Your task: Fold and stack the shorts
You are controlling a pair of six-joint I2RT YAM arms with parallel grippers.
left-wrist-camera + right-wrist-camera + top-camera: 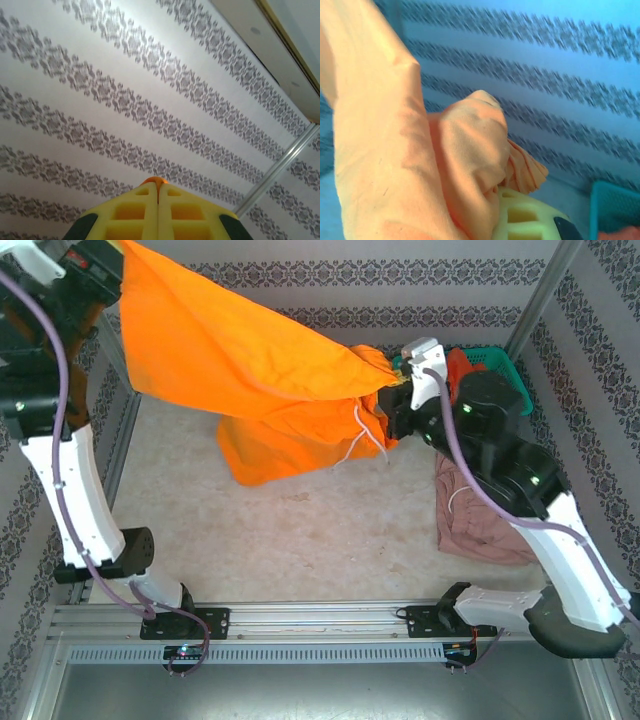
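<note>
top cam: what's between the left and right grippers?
One pair of orange shorts, stretched from the left gripper to the right gripper, its lower part hanging onto the table. The top view shows it.

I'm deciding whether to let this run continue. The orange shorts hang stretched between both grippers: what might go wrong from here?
1. The left gripper pinches just a sliver of the orange shorts; that corner may slip free.
2. The cloth hangs bunched at the right gripper, so it may land creased.
3. The right arm hangs over the pink shorts and might drag them.
</note>
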